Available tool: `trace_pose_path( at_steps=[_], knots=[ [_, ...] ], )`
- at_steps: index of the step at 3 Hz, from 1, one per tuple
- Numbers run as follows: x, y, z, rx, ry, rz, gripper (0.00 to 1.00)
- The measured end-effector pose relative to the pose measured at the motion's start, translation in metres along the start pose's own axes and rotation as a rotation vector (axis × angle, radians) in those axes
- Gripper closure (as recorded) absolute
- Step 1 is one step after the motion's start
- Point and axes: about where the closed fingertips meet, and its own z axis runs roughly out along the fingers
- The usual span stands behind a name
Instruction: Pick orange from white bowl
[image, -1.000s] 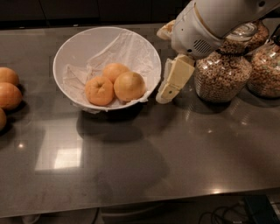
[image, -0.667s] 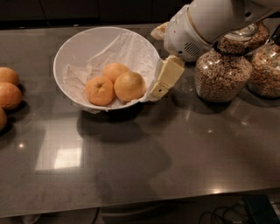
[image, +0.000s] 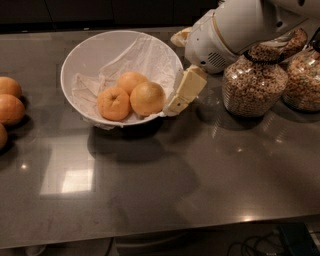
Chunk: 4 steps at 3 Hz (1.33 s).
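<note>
The white bowl (image: 100, 52) stands on the dark counter at the left centre, lined with crumpled white material. Three round fruits lie in it. The orange (image: 147, 98), pale yellow-orange and the largest, lies at the right of the group. A deeper-orange fruit with a stem dimple (image: 114, 103) touches its left side, and another fruit (image: 131, 80) sits behind them. My gripper (image: 175, 72) is at the bowl's right rim, open and empty. Its lower cream finger (image: 183, 91) hangs just outside the rim, close to the orange.
Several more orange fruits (image: 10, 107) lie at the counter's left edge. Three glass jars of cereal (image: 254, 80) stand at the right, just behind my arm. The white arm body (image: 235, 30) reaches in from the upper right.
My gripper has moved left from beside the cereal jar to the bowl's right rim. The fruits and the bowl have not moved.
</note>
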Motion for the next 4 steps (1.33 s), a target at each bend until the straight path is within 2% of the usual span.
trace_pose_path(
  at_steps=[1, 2, 4],
  knots=[
    [-0.004, -0.007, 0.018, -0.004, -0.043, 0.019, 0.04],
    [-0.004, -0.017, 0.031, 0.003, -0.059, 0.049, 0.23],
    [-0.003, -0.017, 0.051, 0.005, -0.033, 0.078, 0.25]
  ],
)
